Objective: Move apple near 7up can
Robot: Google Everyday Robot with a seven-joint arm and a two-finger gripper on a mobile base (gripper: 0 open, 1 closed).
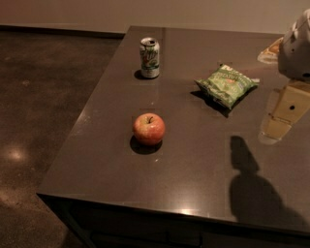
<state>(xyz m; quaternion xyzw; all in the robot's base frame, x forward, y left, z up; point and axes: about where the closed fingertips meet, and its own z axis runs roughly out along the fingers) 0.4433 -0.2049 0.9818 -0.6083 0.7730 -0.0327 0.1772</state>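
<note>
One dark table [97,169] filled most of the view, its front edge nearest and catching a little glare. On the near right part of the top lay one dark shadow [256,189], tall and narrow above, broad below.

A little further in, left of the middle, sat the one apple [149,129], red with yellowish patches, its short stem pointing up and its own small shadow under it. It rested alone on the bare top, with nothing touching it.

At the right edge of the view, about level with the apple and slightly beyond it, was the one gripper [289,105], a cream-coloured piece hanging over the right side of the table, well apart from the apple. It stood wide open, and it held nothing that showed. Above it was the arm's rounded white casing [296,46].

Further back, right of the middle, lay one green crinkled snack bag [226,85], flat on the top and near the gripper.

Furthest back, toward the left, stood the one can [149,57], upright, silver-white with green markings and a shiny top. It was well apart from the apple, which sat nearer the front in almost the same line.

A dark polished floor [38,97] lay to the left, and a pale wall [145,12] ran behind.
</note>
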